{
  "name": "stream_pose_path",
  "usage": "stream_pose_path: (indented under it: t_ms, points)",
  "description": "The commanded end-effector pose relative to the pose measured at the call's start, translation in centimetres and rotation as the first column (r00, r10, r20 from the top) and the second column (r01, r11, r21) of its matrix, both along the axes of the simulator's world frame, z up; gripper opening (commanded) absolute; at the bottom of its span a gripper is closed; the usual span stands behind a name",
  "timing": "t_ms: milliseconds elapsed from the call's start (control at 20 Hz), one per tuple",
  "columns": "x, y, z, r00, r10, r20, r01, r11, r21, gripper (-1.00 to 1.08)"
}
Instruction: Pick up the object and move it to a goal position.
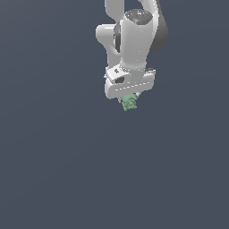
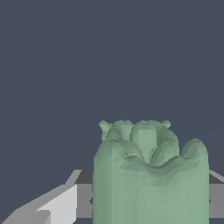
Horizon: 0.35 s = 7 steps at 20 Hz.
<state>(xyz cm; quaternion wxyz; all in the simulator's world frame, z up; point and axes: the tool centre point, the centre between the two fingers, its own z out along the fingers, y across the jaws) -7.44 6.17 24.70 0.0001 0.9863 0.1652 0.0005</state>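
The white Franka arm's gripper (image 1: 129,99) points downward at about 12 o'clock of the exterior view's centre, over a plain dark slate-blue ground (image 1: 53,170). Its fingers are clamped on the small pale green, lumpy, blocky object (image 1: 129,103), which pokes out at 6 o'clock of the white gripper body. In the wrist view the green object (image 2: 151,175) fills the foreground, bumps uppermost, with a grey-white finger (image 2: 57,205) beside it.

Sim render, not a real room. Backdrop (image 1: 53,170) was flat featureless slate-blue all over. The white arm (image 1: 134,40) looked smooth, CG-shaded
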Motion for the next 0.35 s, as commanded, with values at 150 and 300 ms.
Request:
stream_pose_path:
  t_ms: [150, 300]
  points:
    - [-0.81, -0.06, 1.58, 1.0, 0.0, -0.001, 0.0, 1.0, 0.0, -1.0]
    - [-0.91, -0.07, 1.81, 1.0, 0.0, -0.001, 0.0, 1.0, 0.0, -1.0]
